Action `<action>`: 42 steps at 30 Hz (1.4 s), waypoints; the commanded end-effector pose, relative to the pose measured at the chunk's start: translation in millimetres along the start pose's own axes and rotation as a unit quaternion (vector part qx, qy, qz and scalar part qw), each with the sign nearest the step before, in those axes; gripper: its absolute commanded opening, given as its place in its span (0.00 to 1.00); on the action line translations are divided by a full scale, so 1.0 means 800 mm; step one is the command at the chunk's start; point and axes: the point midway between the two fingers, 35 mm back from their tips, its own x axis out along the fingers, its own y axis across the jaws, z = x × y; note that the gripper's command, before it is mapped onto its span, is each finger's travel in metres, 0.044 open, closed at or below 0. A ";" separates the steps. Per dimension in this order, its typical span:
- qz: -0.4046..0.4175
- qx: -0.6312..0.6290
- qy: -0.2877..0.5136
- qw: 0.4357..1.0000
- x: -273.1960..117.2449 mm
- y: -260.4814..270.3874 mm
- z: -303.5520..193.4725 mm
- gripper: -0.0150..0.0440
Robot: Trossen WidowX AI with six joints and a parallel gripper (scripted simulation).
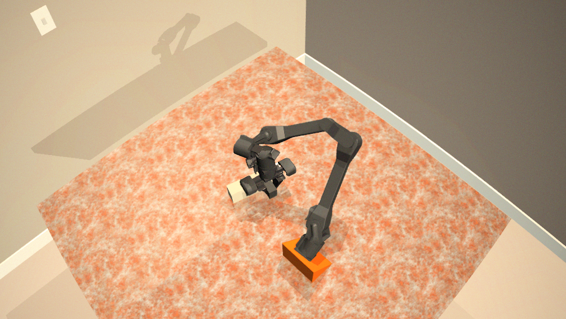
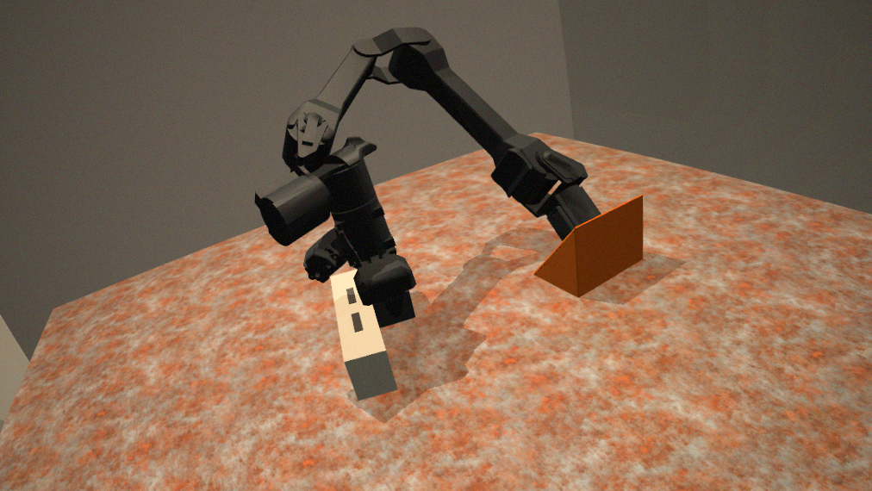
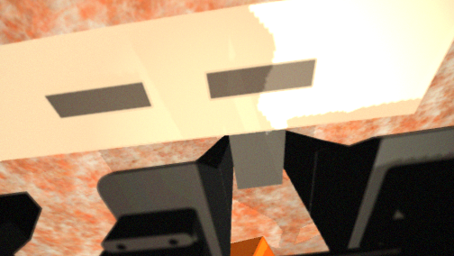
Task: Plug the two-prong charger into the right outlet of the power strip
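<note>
The power strip (image 1: 236, 192) (image 2: 361, 342) (image 3: 180, 50) is a long cream box on the table, with two dark rectangular patches on top. In the wrist view, the right patch (image 3: 261, 78) is above the fingertips and the left patch (image 3: 99, 100) is farther left. My gripper (image 1: 274, 186) (image 2: 390, 307) (image 3: 249, 136) is shut on the charger (image 3: 258, 164), a grey block between the fingertips. The charger's far edge meets the strip's near long edge in the wrist view. Its prongs are hidden, so contact or insertion cannot be told. The fingers hide the charger in the top and exterior views.
An orange wedge-shaped block (image 1: 298, 259) (image 2: 610, 246) stands around the arm's base; part of it shows in the wrist view (image 3: 245, 249). The mottled orange table (image 1: 158, 257) (image 2: 183, 396) has walls behind it. The arm arches above the table.
</note>
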 end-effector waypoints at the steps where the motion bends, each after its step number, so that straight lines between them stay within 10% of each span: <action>1: -0.001 0.011 -0.013 1.000 -0.002 -0.001 0.008 0.25; 42: -0.001 0.011 -0.013 1.000 -0.007 -0.002 0.009 0.25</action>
